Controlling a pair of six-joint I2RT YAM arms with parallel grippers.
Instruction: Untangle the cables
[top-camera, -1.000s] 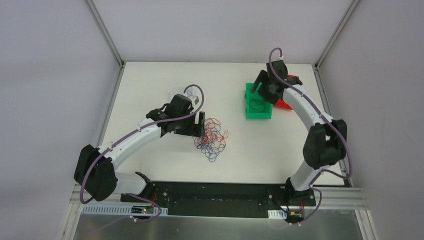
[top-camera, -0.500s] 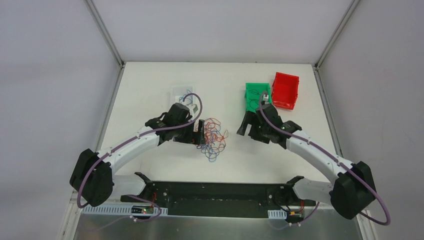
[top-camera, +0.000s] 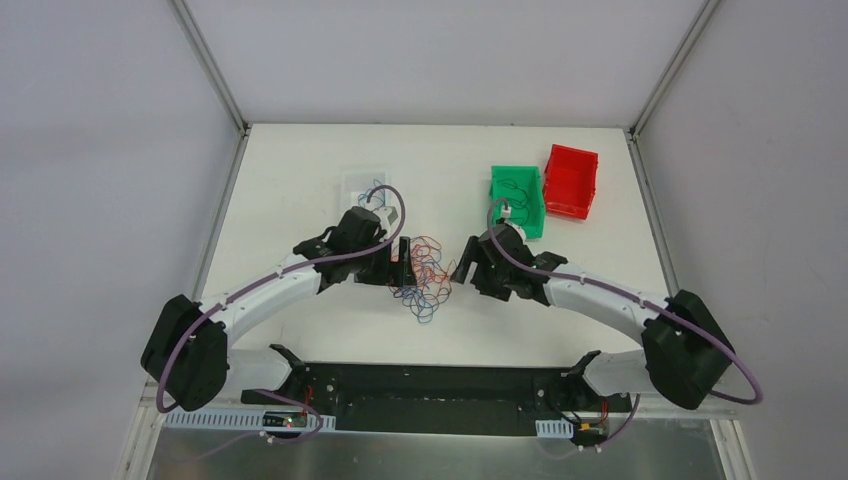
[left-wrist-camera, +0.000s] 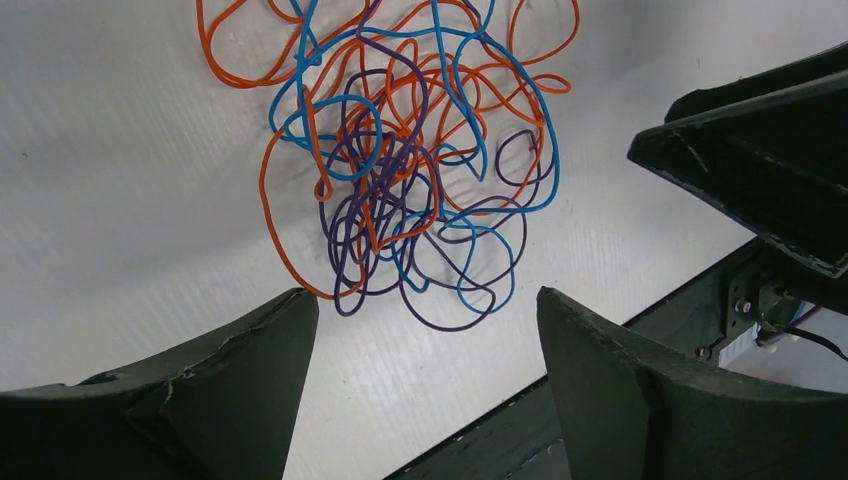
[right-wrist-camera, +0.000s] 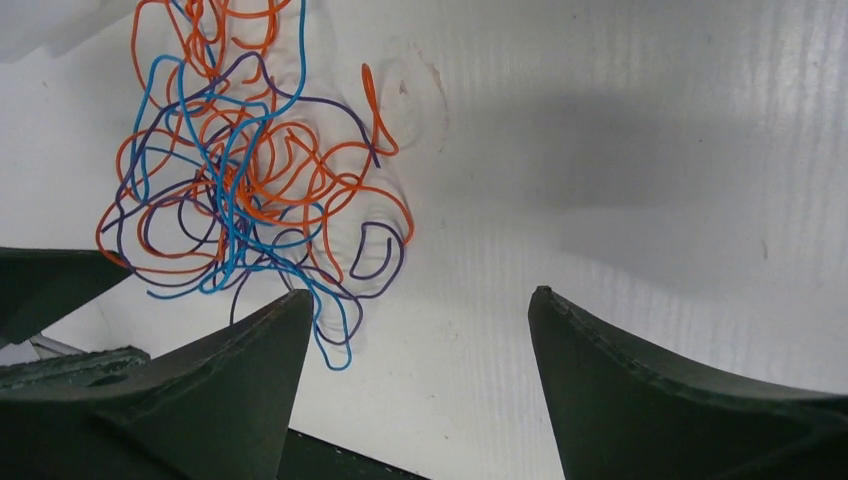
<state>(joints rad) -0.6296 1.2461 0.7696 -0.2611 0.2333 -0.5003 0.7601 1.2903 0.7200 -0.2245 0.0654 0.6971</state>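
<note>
Looping hair-thin cables (left-wrist-camera: 385, 170), one tangle.

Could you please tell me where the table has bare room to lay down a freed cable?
Bare: the far stretch between the pale tray and green bin, and the patch between red bin and right arm. Crowded: the middle, left fingers and right fingers flanking the cables.

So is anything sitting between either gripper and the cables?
Nothing visible. The cables lie loose on the table, straight ahead of the open left gripper and ahead, off to one side, of the open right gripper. The green bin sits farther back, not between them.
</note>
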